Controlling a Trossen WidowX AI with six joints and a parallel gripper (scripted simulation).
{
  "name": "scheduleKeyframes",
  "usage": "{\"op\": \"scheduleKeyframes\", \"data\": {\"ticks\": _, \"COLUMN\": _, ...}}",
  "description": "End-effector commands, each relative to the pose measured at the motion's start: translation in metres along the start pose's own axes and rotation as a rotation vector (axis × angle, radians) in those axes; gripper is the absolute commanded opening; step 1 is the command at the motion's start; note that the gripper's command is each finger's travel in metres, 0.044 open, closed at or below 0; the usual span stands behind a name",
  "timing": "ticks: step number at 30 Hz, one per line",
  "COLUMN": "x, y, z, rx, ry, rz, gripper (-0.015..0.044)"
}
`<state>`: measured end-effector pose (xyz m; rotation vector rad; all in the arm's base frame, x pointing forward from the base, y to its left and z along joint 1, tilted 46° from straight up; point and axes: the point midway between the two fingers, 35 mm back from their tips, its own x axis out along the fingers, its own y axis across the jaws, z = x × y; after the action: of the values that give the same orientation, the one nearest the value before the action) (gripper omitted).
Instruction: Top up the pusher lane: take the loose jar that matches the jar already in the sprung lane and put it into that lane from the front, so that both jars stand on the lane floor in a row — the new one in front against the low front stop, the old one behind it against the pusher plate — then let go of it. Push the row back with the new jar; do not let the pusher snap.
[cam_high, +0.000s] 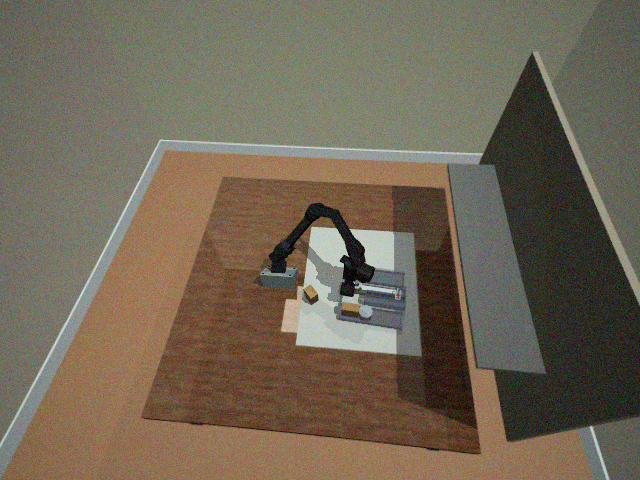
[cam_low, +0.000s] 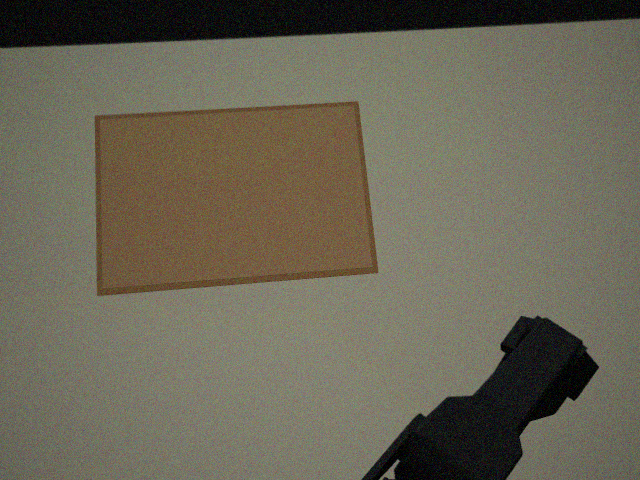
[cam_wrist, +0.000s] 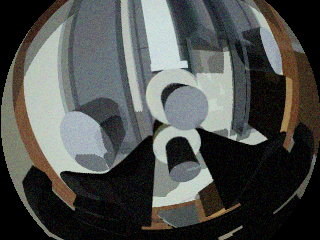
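My gripper is shut on a jar with a pale shoulder, a dark neck and a grey top. This jar is at the front end of the pusher lane. A second pale-shouldered jar with a grey top stands right behind it, in front of the white pusher strip. The two jars overlap in the wrist view, and I cannot tell whether they touch. The front stop and the held jar's foot are hidden, so I cannot tell whether it rests on the lane floor.
A wide-topped jar stands in the lane on the wrist view's left. Another wide-topped jar stands in the opposite side lane, behind a brown box. A brown block lies on the white mat.
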<state>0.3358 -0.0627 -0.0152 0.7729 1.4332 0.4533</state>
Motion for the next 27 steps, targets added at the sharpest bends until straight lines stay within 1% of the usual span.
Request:
{"op": "scheduleKeyframes", "data": {"ticks": 1, "x": 0.000, "y": 0.000, "z": 0.000, "rx": -0.009, "ry": -0.005, "rz": 0.001, "gripper": 0.0000}}
{"op": "scheduleKeyframes", "data": {"ticks": 7, "x": 0.000, "y": 0.000, "z": 0.000, "rx": -0.009, "ry": -0.005, "rz": 0.001, "gripper": 0.0000}}
{"op": "scheduleKeyframes", "data": {"ticks": 17, "x": 0.000, "y": 0.000, "z": 0.000, "rx": -0.009, "ry": -0.005, "rz": 0.001, "gripper": 0.0263}}
{"op": "scheduleKeyframes", "data": {"ticks": 18, "x": 0.000, "y": 0.000, "z": 0.000, "rx": -0.009, "ry": -0.005, "rz": 0.001, "gripper": 0.0280}}
{"op": "scheduleKeyframes", "data": {"ticks": 22, "x": -0.002, "y": 0.000, "z": 0.000, "rx": -0.009, "ry": -0.005, "rz": 0.000, "gripper": 0.0280}}
{"op": "scheduleKeyframes", "data": {"ticks": 27, "x": -0.019, "y": 0.000, "z": -0.001, "rx": -0.009, "ry": -0.005, "rz": 0.000, "gripper": 0.0280}}
